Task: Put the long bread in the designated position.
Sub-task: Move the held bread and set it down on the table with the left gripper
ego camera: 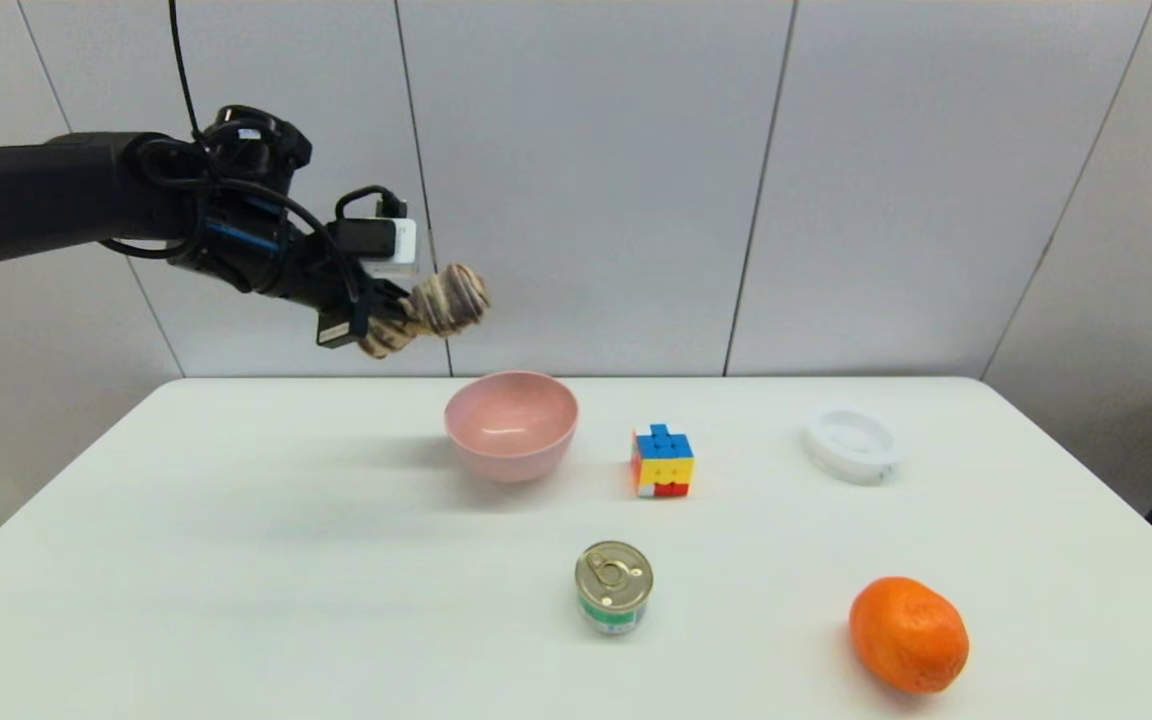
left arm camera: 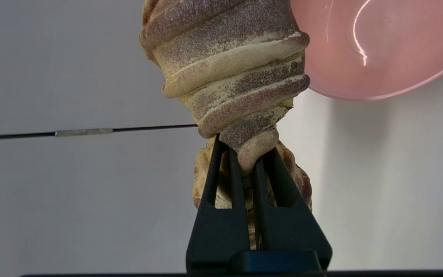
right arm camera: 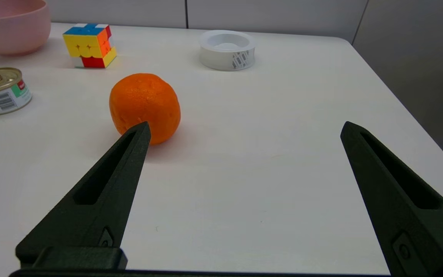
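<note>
Left gripper (ego camera: 391,320) pinches the long bread (ego camera: 436,305) tight, high above the pink bowl (ego camera: 511,425) below-right, clearing its rim.

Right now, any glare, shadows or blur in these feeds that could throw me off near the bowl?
Head view: the pink bowl throws a soft shadow toward the robot's left; the long bread in the left gripper looks slightly smeared. Left wrist view: a bright curved glare streak lies inside the bowl. Right wrist view: sharp, with a faint shadow under the orange beyond the open right gripper.
</note>
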Action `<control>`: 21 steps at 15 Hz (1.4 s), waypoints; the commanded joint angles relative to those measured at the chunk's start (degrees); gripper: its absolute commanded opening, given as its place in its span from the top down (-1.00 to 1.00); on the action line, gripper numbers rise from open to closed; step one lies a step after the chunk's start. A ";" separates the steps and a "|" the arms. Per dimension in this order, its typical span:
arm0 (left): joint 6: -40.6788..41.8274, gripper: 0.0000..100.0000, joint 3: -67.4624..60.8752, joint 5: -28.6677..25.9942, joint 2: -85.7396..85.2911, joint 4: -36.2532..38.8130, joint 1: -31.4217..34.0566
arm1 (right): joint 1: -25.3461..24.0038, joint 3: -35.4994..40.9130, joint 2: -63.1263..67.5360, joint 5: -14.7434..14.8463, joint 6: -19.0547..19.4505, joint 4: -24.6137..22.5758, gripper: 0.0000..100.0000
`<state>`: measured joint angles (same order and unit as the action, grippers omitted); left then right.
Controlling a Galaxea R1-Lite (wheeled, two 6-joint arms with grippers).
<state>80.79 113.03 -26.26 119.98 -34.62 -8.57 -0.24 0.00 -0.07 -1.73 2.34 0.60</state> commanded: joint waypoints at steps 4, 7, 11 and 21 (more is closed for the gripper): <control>0.07 1.00 0.00 -2.75 3.42 10.54 -2.15 | -0.02 0.00 0.07 -0.03 0.03 0.02 -1.00; -4.23 1.00 0.00 -2.39 6.06 21.44 -4.00 | -0.02 0.00 0.07 -0.03 0.03 0.02 -1.00; -6.96 1.00 0.00 -0.72 9.22 26.01 -6.64 | -0.02 0.00 0.07 -0.03 -0.06 0.02 -1.00; -6.70 1.00 0.00 0.16 12.74 25.92 -9.54 | -0.02 0.00 0.07 -0.03 -0.06 0.02 -1.00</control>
<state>73.62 113.03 -25.97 132.39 -8.64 -18.15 -0.22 0.00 -0.07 -1.73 2.30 0.60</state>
